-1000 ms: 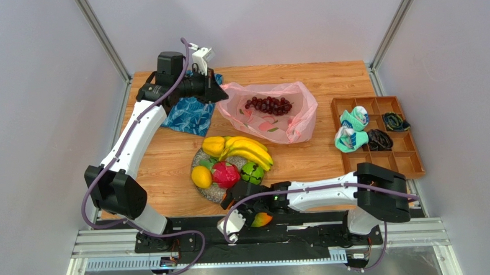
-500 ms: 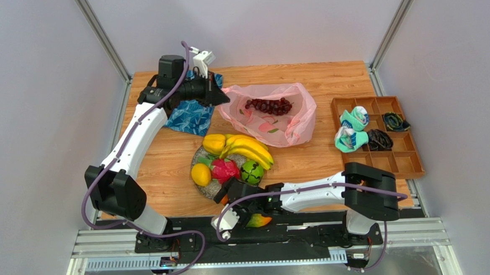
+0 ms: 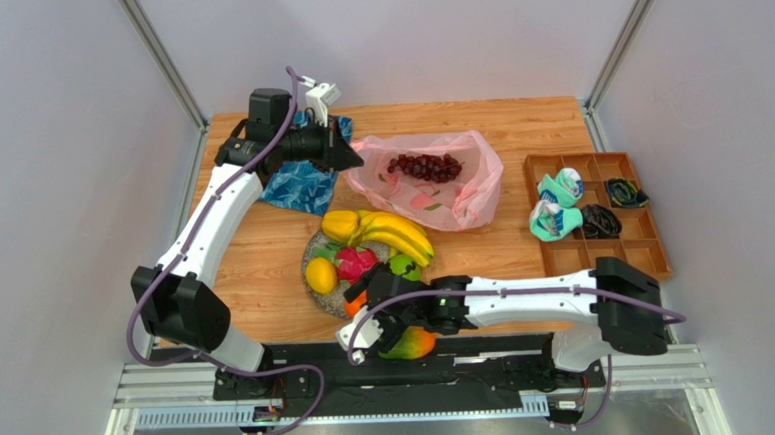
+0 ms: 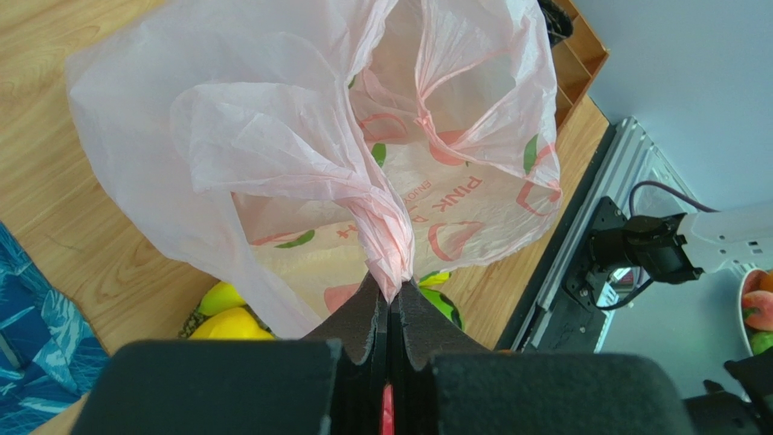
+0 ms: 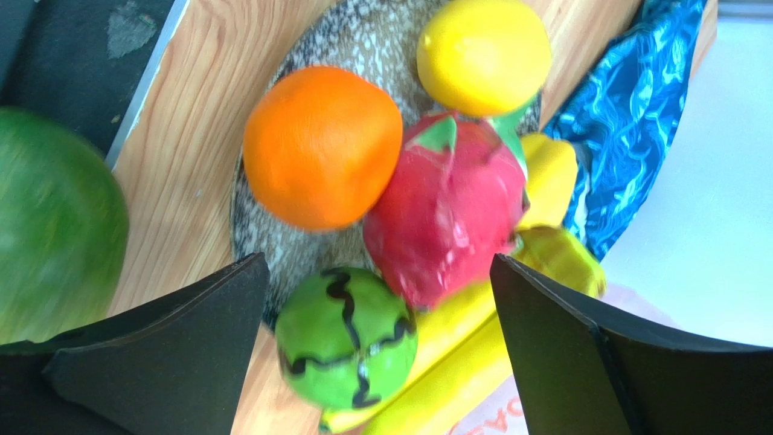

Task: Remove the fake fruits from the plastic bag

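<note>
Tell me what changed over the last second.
The right gripper opened wide near the mango, which still lies at the near edge of the table beside the plate; that arm's elbow swung out to the right. The left gripper stays shut on the gathered edge of the pink bag, the grapes remain inside, and the bananas have not moved.

One word reads clearly: "PINK", printed in pink on the plastic bag (image 4: pixel 272 136). In the left wrist view it sits at about 1 o'clock from the bag's pinched neck. The print beside it is too creased to read.
</note>
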Robot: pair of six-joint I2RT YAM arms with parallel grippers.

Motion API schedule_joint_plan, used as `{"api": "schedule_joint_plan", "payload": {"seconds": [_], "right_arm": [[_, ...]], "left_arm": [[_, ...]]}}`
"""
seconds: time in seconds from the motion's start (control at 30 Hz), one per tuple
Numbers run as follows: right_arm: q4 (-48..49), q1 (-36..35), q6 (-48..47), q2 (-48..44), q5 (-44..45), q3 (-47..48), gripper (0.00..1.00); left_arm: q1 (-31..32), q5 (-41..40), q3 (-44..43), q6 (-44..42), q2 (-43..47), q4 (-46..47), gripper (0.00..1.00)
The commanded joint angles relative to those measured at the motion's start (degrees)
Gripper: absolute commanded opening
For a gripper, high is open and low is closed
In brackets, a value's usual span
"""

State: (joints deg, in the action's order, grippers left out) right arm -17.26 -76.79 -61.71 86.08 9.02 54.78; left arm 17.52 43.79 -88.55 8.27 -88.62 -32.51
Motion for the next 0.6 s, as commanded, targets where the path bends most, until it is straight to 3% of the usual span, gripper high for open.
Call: {"api": "schedule_joint_plan", "payload": {"seconds": [0.0,0.1,0.17,0.27,0.43,0.57], "right_arm": [[-9.53,0.15,5.10,-5.74,-0.22,2.25,1.00],[-17.27,0.33,14.04,-9.44,-4.70,4.36,1.00],[-24.62,1.81,26.34,-9.88,-12.23,7.00,1.00],[-24.94,3.84,36.10,-11.98,-21.75,3.34,1.00],[-25.28,4.46,37.72,-10.06,-29.04,1.82,1.00],[-23.01,4.64,37.63,-7.25,-29.76,1.64,1.00]], "left_arm": [[-0.03,1.91,-2.94,-3.43,2.93,-3.08,0.00],[-0.03,2.09,-3.03,-3.35,3.27,-3.61,0.00],[-0.03,2.44,-3.55,-3.00,3.10,-4.13,0.00],[0.06,3.05,-5.57,-3.70,2.31,-6.50,0.00],[-0.03,3.06,-6.02,-4.49,2.66,-8.01,0.00],[-0.03,3.32,-4.96,-4.49,3.10,-7.83,0.00]]}}
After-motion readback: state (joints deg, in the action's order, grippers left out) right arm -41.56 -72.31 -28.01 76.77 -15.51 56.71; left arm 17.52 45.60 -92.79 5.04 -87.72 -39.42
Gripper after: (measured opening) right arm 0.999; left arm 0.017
